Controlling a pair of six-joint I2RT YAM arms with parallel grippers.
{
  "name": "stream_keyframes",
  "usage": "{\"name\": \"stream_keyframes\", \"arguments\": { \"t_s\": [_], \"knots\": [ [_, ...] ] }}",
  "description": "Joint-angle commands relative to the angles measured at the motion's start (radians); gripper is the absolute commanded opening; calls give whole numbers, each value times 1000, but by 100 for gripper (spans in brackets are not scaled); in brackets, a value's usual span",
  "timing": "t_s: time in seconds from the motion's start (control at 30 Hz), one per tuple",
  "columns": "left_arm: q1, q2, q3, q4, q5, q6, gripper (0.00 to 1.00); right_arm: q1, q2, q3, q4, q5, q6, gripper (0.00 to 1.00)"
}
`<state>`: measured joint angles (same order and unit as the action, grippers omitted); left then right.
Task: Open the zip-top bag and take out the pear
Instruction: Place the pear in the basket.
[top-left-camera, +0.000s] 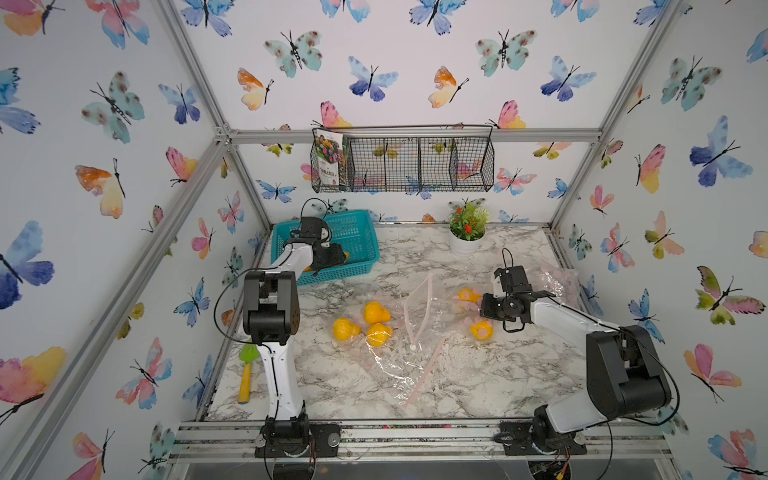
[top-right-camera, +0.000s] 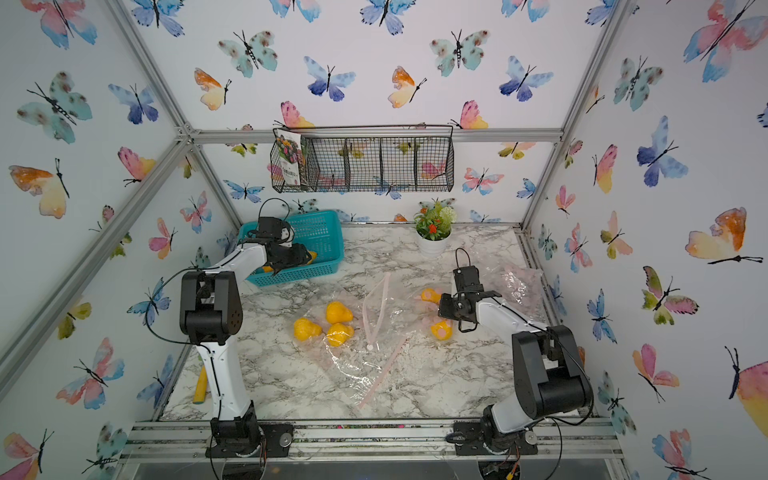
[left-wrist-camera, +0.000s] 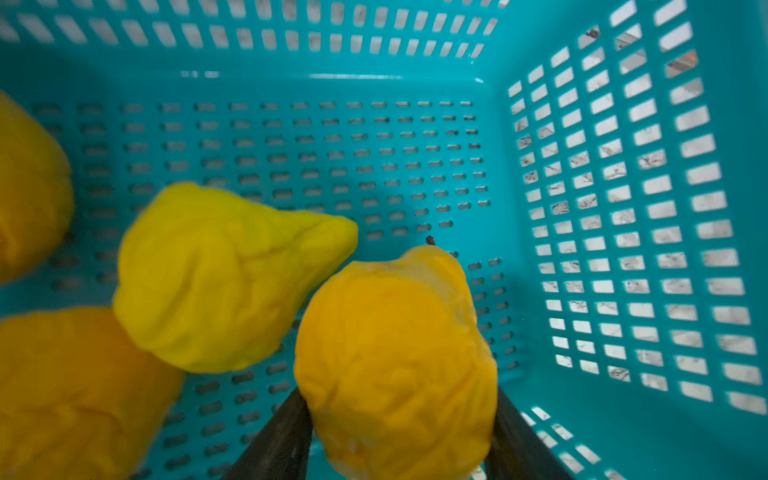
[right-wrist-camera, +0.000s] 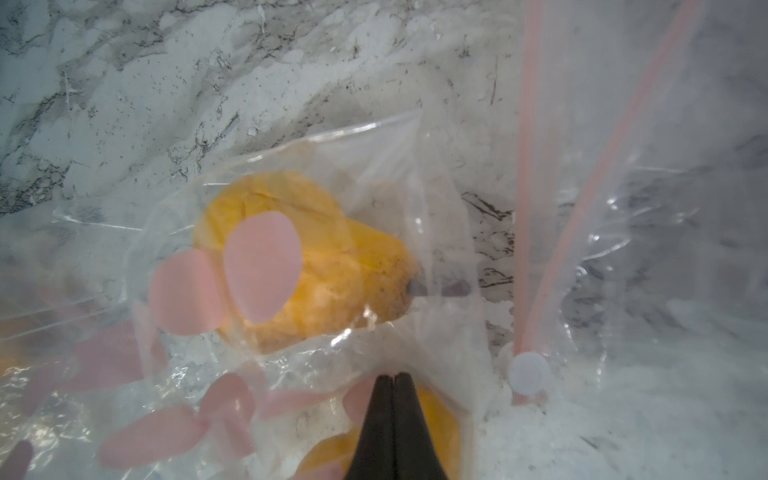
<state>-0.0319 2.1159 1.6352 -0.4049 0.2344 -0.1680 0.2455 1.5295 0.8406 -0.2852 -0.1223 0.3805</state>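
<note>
Stereo head mounted high over the table edge farthest from the teal basket (top-left-camera: 353, 232), pitched down toward the basket's end. Wide and far: whole marble table (top-left-camera: 478, 386) framed in both top views. Near-identical pair, offset sideways only.

Left wrist cam right inside the basket, very close, aimed down at its slotted floor and walls. Overlaps the top views on the basket interior.

Right wrist cam well away from the basket, low and close over a clear zip-top bag (right-wrist-camera: 436, 174), aimed down at the marble. Overlaps the top views on that bag and the pink zip strip (right-wrist-camera: 524, 166) beside it.
</note>
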Motion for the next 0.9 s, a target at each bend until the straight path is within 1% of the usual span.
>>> {"name": "stream_keyframes", "arguments": {
  "t_s": [0.0, 0.03, 0.07, 0.13, 0.17, 0.23, 0.27, 0.4, 0.5, 0.6, 0.67, 0.8, 0.83, 0.87],
  "knots": [
    [7, -89, -31, 17, 47, 14, 66, -3, -17, 27, -35, -24, -2, 6],
    [7, -111, -40, 13, 51, 20, 67, -3, -19, 33, -41, -23, -4, 10],
    [7, -146, -50, 12, 56, 23, 68, -3, -21, 39, -50, -21, -9, 16],
    [7, -204, -73, 12, 65, 25, 68, -3, -28, 52, -69, -14, -17, 33],
    [7, -237, -85, 10, 76, 26, 69, -3, -32, 59, -80, -10, -24, 40],
    [7, -298, -110, 1, 112, 31, 69, -3, -41, 74, -104, -7, -32, 47],
    [6, -333, -126, -1, 140, 30, 69, -3, -46, 81, -114, -4, -34, 49],
    [-12, -478, -219, 6, 204, 10, 67, -2, -70, 100, -148, 3, -37, 52],
    [-59, -582, -304, 8, 220, 5, 63, -2, -94, 118, -181, 13, -40, 53],
    [-146, -677, -404, 15, 231, -2, 53, -1, -121, 126, -198, 23, -47, 54],
    [-221, -732, -473, 19, 240, -21, 46, -2, -131, 130, -210, 28, -54, 54],
    [-376, -800, -590, 74, 240, -78, 36, -1, -130, 132, -224, 33, -63, 53],
    [-414, -807, -610, 92, 274, -90, 35, -2, -128, 129, -224, 33, -64, 53],
    [-454, -809, -630, 108, 276, -102, 34, -2, -125, 128, -225, 32, -65, 53]
  ]
}}
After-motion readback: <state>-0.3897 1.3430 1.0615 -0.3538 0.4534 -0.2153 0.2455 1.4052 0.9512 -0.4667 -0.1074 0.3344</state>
